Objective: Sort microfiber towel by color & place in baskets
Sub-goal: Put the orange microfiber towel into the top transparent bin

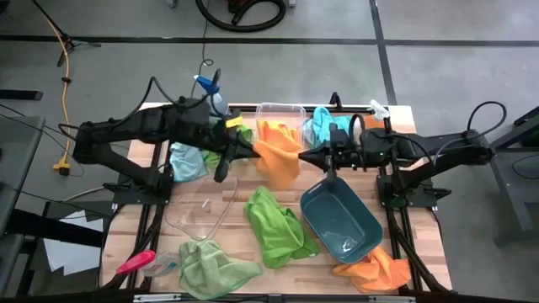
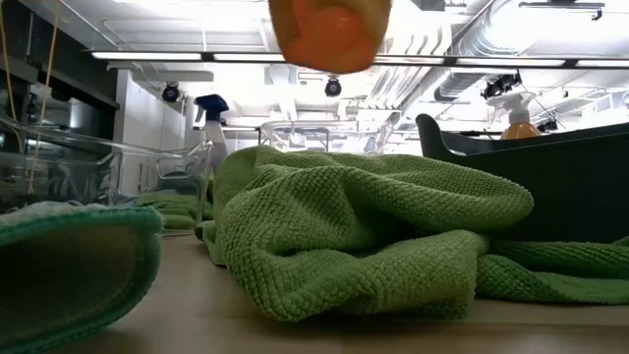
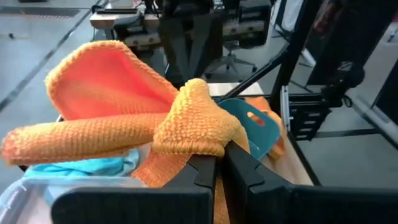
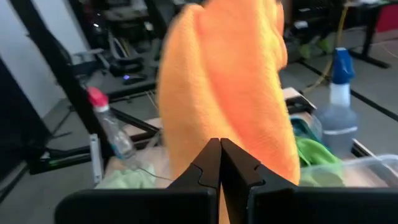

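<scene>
Wooden slats make up the table (image 1: 126, 244), which stands on a grey floor with cables trailing behind it. Above its middle an orange towel (image 1: 278, 160) hangs in the air, stretched between both arms just in front of the clear tub (image 1: 280, 118). The left gripper (image 1: 253, 151) pinches one edge of it, its fingers (image 3: 202, 171) pressed together on a bunched fold in the left wrist view. The right gripper (image 1: 307, 156) grips the opposite edge, its fingers (image 4: 208, 163) closed tight on the cloth in the right wrist view.

More orange cloth lies inside the clear tub. A light blue towel (image 1: 318, 124) sits beside the tub on the right arm's side, and another blue towel (image 1: 187, 160) lies under the left arm. A green towel (image 1: 276, 225) is spread in the middle of the table, touching the dark teal basin (image 1: 339, 220). A paler green towel (image 1: 212, 268) lies at the front edge, just in front of the clear shallow dish (image 1: 202, 210). Another orange towel (image 1: 375, 269) is crumpled at the front corner by the basin.

A pink-topped spray bottle rests near the front left corner, and a blue-topped spray bottle (image 1: 210, 88) stands at the back by the left arm.
</scene>
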Tool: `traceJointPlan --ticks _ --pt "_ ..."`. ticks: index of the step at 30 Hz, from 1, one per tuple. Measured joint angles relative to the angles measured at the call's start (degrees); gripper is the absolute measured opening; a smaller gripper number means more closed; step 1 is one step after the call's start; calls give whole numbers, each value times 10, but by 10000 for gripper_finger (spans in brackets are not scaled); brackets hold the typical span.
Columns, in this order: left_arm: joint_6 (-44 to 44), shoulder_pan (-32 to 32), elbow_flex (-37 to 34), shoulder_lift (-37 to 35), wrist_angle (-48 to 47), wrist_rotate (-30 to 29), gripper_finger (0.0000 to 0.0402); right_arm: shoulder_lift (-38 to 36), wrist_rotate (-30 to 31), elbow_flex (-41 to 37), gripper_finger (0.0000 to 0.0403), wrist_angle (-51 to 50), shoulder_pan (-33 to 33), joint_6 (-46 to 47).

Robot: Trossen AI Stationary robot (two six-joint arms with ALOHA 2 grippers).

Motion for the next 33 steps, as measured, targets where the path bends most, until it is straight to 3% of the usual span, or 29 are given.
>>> traceJointPlan --ticks 3,8,13,26,33 --pt "-12 -1 -75 -38 64 3 0 -10 0 0 0 12 14 -8" --pt "-68 -2 -218 -110 258 -5 0 -22 -1 0 0 37 27 -14" --pt "-98 -1 -298 -136 388 -26 0 -24 0 0 0 44 27 -13" --pt "-94 1 -314 -120 469 -34 0 -24 0 0 0 47 27 -15" --pt "-50 85 -312 -51 621 -36 0 -24 0 0 0 60 27 -28"
